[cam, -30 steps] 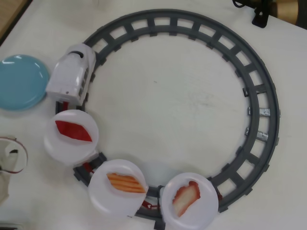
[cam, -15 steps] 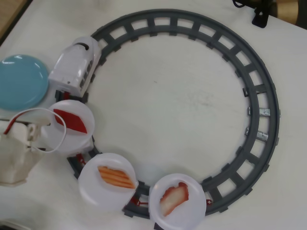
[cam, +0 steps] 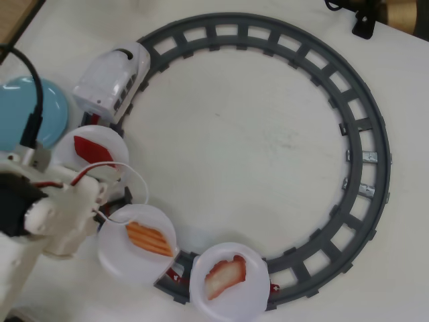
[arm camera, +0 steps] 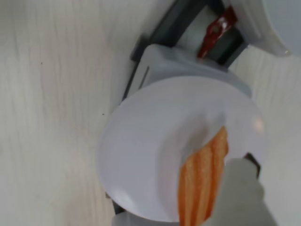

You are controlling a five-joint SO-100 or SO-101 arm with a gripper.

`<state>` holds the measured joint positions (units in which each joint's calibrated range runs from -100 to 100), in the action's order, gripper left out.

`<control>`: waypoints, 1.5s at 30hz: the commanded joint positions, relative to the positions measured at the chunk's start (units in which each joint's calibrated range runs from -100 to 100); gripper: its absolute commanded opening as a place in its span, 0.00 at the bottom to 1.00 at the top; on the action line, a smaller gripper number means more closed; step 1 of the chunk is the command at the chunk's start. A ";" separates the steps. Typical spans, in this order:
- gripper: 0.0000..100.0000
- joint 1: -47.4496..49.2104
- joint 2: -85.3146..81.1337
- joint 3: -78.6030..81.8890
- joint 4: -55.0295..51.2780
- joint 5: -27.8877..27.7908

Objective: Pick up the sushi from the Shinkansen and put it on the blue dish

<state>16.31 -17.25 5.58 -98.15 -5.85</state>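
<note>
Since a second ago the train (cam: pixel 112 82) is seen carried further round the track (cam: pixel 362 134) and the arm swung in over the orange sushi (cam: pixel 149 238), still unlifted on its white plate (cam: pixel 117 251); the gripper's opening cannot be told.

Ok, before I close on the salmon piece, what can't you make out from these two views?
- Gripper jaws: overhead view, hidden under the arm; wrist view shows one blurred finger.
- The sushi: wrist view, lower end cut off by the frame edge.
- The blue dish: overhead view, partly covered by the cable.
</note>
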 commanded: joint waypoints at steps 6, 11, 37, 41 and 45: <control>0.26 -0.90 2.11 4.25 -0.83 1.45; 0.26 -1.96 1.95 8.94 4.52 2.71; 0.03 -1.87 2.61 18.22 17.17 2.97; 0.03 -1.69 2.61 15.70 17.09 2.97; 0.03 -1.43 2.61 8.76 15.82 2.81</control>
<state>14.51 -14.30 21.13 -81.60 -3.26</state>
